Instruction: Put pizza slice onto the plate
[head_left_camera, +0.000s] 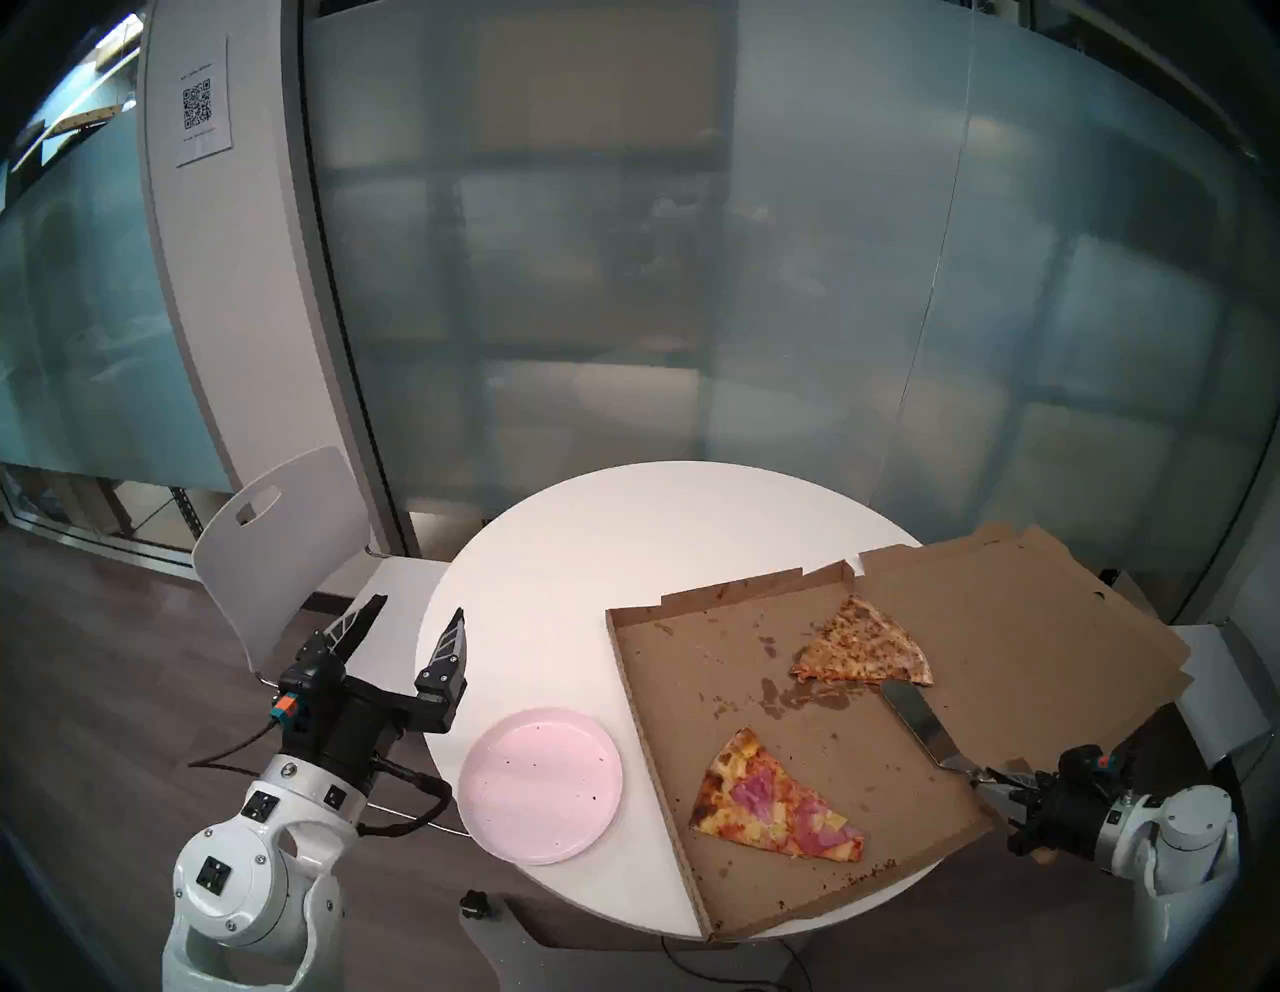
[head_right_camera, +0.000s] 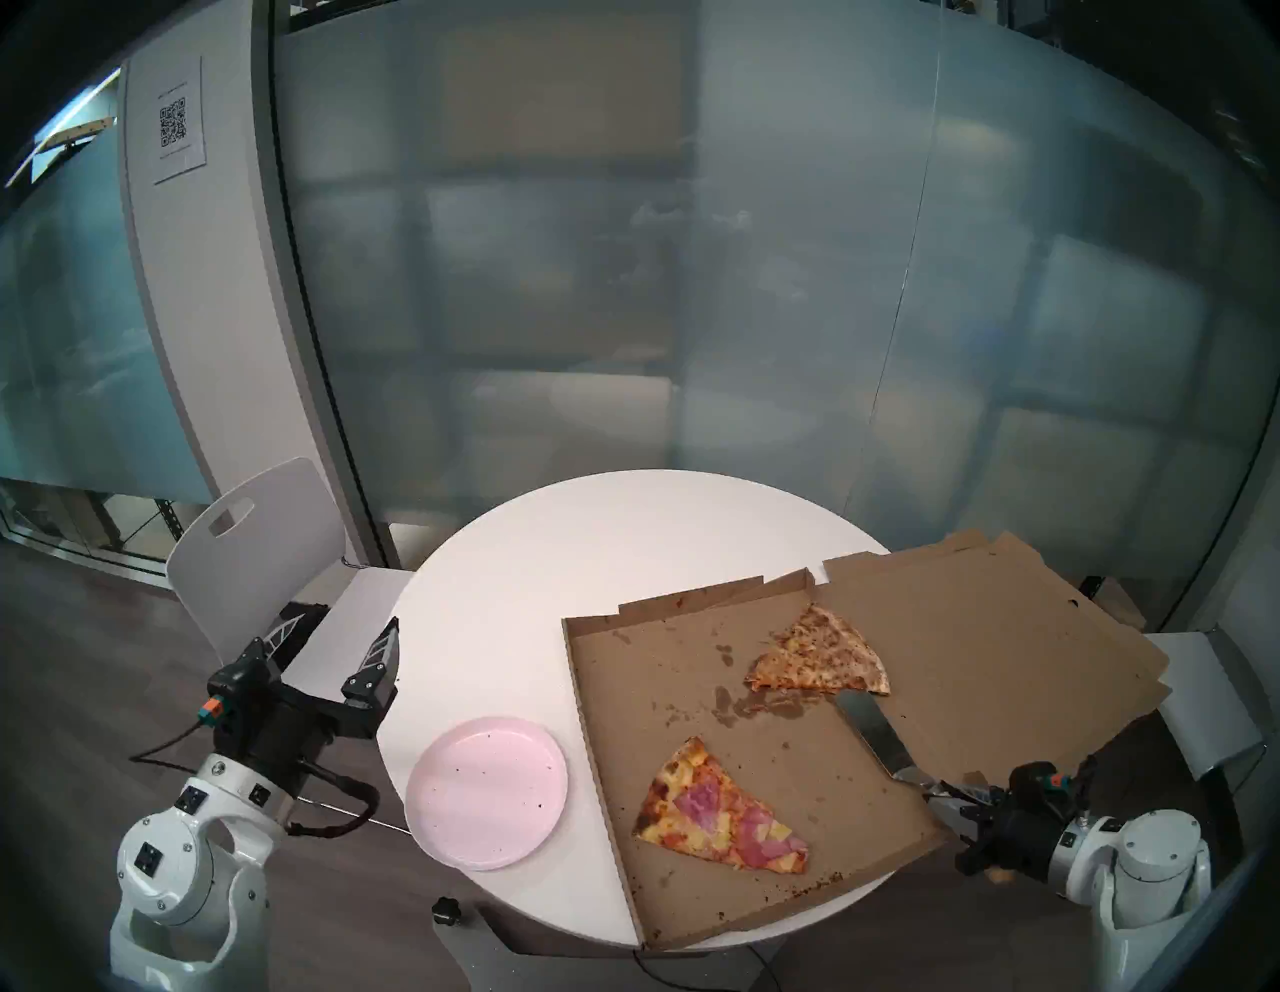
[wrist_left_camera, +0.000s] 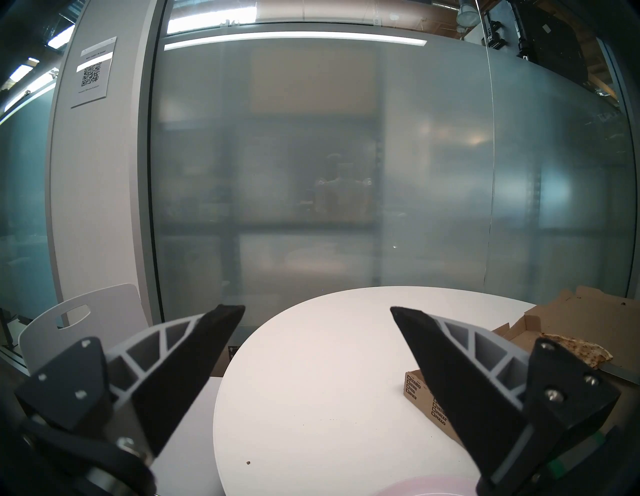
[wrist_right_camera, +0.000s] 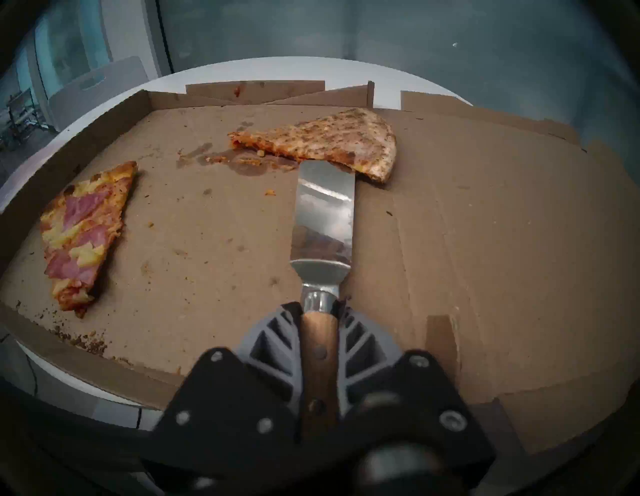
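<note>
— What does my pizza slice (head_left_camera: 776, 803) look like right now?
— A triangle with pink ham, yellow pineapple and a browned crust, flat on the cardboard floor of the open box (head_left_camera: 699, 700), near its front-left corner.
— And my plate (head_left_camera: 540, 786)?
— Round, pale pink, a few dark specks, bare; on the white table (head_left_camera: 589, 554) just left of that box, apart from the slice

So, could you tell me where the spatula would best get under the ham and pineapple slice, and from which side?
Slide the spatula, held in the right gripper, under the pizza slice from its long straight edge facing the robot's right. The slice lies flat in the box, that side is open cardboard, and lifting under the middle keeps the tip from drooping.
</note>
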